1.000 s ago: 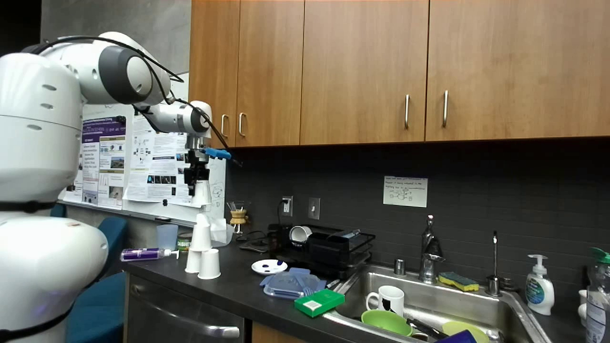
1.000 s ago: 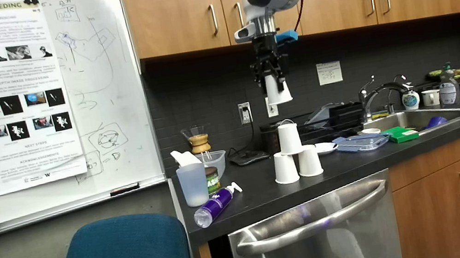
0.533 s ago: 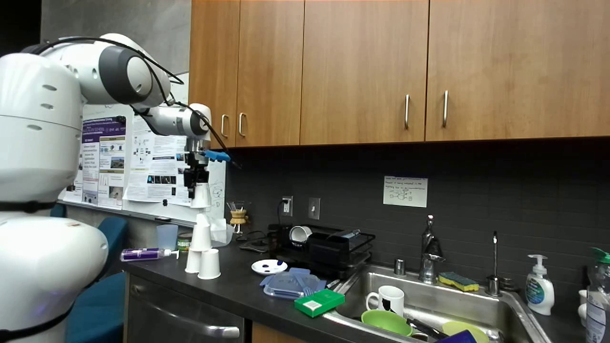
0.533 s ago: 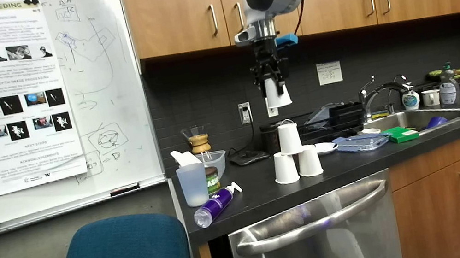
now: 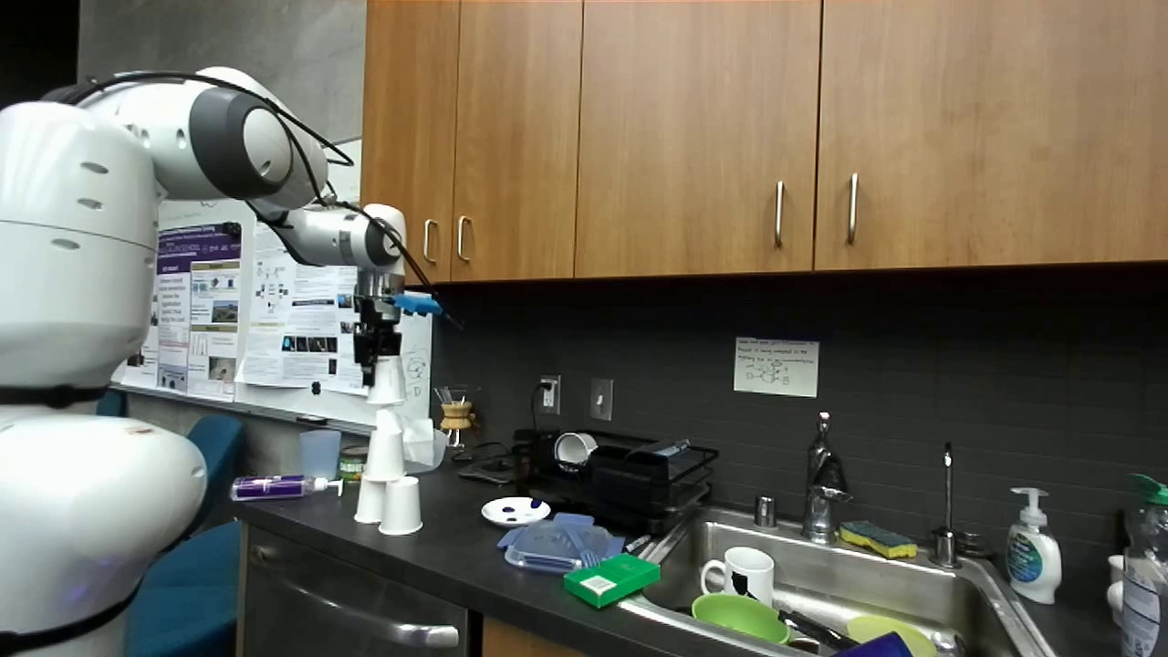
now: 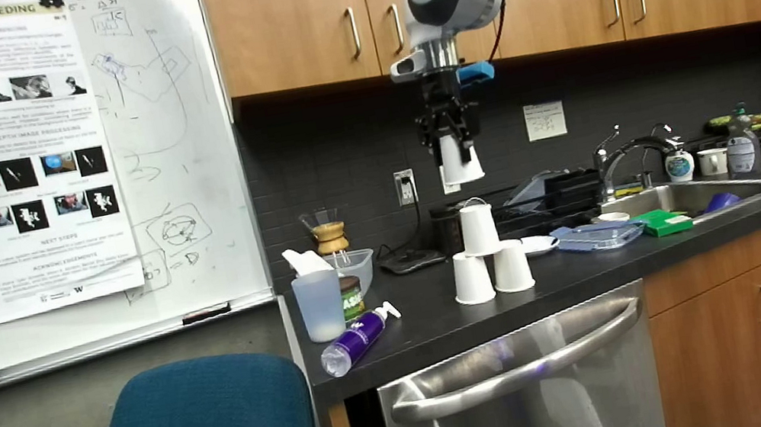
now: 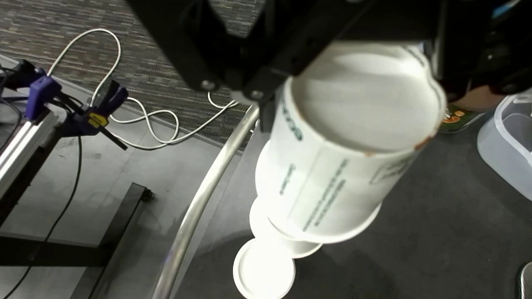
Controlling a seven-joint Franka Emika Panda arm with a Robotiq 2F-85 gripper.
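My gripper (image 6: 454, 148) is shut on an upside-down white paper cup (image 6: 463, 169), which also shows in the wrist view (image 7: 332, 191). In the wrist view the cup's wall is dented by the right finger. Below it, three more upside-down white cups form a small pyramid on the counter. Its top cup (image 6: 479, 232) rests on a left base cup (image 6: 473, 280) and a right base cup (image 6: 512, 267). The held cup hangs above the top cup with a gap in both exterior views. In the wrist view the held cup partly hides the pyramid (image 7: 264, 272).
A purple pump bottle (image 6: 355, 341) lies near the counter's left end, beside a bluish cup (image 6: 320, 308) and a jar (image 6: 351, 298). A plate (image 5: 516, 511), lidded container (image 5: 558, 545), green box (image 5: 611, 579) and black dish rack (image 5: 630, 479) stand toward the sink (image 5: 985, 593). Wooden cabinets (image 5: 698, 137) hang above.
My gripper has moved down a little with the cup in it, so the gap to the pyramid is smaller. The pyramid has not moved.
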